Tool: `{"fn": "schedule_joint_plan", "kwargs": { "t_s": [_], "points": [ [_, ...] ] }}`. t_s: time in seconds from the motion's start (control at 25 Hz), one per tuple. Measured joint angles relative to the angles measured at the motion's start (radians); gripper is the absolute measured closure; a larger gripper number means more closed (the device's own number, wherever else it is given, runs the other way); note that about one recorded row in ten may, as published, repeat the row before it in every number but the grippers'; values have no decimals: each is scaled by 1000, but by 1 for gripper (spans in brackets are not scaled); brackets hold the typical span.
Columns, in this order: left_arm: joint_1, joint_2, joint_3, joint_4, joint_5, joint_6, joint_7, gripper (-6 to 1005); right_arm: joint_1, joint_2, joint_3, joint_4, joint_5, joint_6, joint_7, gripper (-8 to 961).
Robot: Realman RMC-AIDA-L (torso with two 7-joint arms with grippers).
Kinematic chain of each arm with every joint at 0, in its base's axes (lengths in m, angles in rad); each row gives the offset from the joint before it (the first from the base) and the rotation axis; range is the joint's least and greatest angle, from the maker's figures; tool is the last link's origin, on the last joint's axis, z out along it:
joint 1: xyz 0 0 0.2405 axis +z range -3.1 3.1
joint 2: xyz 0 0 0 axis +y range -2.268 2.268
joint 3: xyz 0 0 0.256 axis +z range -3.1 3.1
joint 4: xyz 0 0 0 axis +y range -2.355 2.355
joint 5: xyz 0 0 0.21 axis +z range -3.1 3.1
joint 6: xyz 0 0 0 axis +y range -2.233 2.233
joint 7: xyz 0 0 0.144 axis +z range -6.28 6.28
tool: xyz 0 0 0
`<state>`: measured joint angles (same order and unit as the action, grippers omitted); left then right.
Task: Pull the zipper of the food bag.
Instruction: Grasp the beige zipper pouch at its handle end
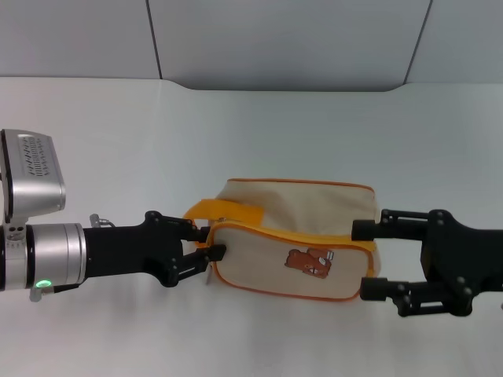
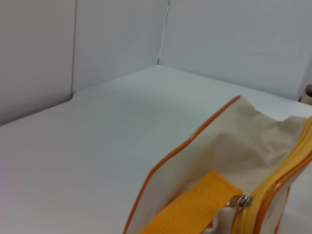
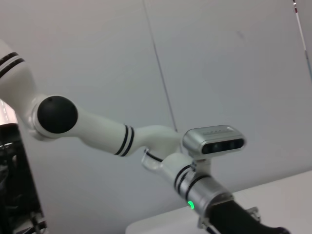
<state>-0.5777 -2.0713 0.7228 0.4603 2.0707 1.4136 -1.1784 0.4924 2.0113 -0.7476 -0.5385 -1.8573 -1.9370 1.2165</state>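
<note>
Lying on the white table [image 1: 259, 133] just below centre in the head view, the food bag [image 1: 295, 236] has its orange strap [image 1: 220, 212] end pointing frame-left. There the left gripper [image 1: 211, 239] is closing on the bag's corner beside the zipper [image 2: 273, 190]. At frame-right, the right gripper [image 1: 365, 259] stands spread, one finger on each side of the bag's other end.

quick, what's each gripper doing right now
Left gripper: still closing at the strap end of the food bag, by the zipper pull; the pinch itself isn't clear.
Right gripper: open, one finger each side of the bag's other end.
</note>
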Motion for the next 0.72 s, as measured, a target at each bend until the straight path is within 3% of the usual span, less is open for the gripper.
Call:
{"fn": "schedule_joint_plan", "kwargs": {
  "t_s": [0.28, 0.36, 0.48, 0.72],
  "points": [
    [-2, 3, -2, 3, -39, 76, 63, 704, 1, 33, 172, 1, 1, 5, -81, 249],
    [-1, 4, -2, 3, -56, 86, 81, 716, 1, 36, 186, 2, 1, 5, -91, 250],
    [-2, 5, 1, 2, -62, 90, 91, 871, 6, 40, 197, 7, 1, 15, -105, 252],
    [-10, 10, -13, 15, -80, 137, 111, 879, 20, 48, 190, 6, 1, 84, -156, 257]
  ]
}}
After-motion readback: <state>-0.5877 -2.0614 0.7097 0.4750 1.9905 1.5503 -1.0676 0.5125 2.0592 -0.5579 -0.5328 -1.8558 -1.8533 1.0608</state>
